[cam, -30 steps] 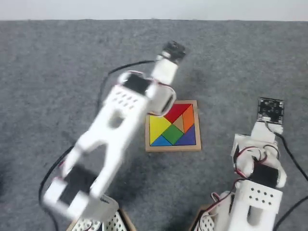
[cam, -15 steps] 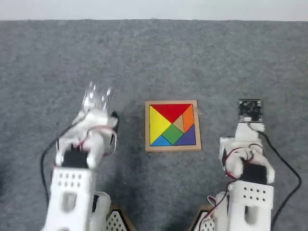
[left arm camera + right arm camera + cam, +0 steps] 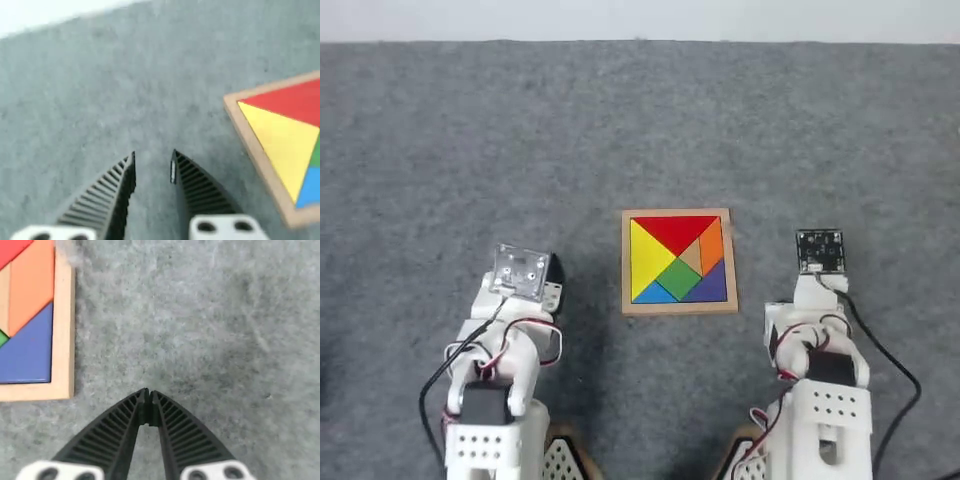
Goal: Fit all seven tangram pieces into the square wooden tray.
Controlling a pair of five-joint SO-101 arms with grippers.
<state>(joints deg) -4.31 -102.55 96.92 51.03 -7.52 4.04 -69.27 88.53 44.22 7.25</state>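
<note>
At the middle of the grey mat I find the tray lying flat, with its sides square to the table. All seven pieces sit inside it, edge to edge, and fill the square:

- The red piece lies along the far rim.
- The yellow piece lies along the left rim.
- The green piece is at the centre.
- The orange piece is against the right rim, at the far end.
- The tan piece is wedged between red, orange and green.
- The blue piece is at the near left corner.
- The purple piece is at the near right corner.

From the high view, the left arm is folded back on the left of the tray and the right arm on the right. Neither touches it.

The left gripper hangs over bare mat beside the tray's left rim, apart from it. Its fingers are parted by a narrow gap and hold nothing.

The right gripper hangs over bare mat near the tray's near right corner, apart from the rim. Its fingers meet tip to tip and grip nothing.
</note>
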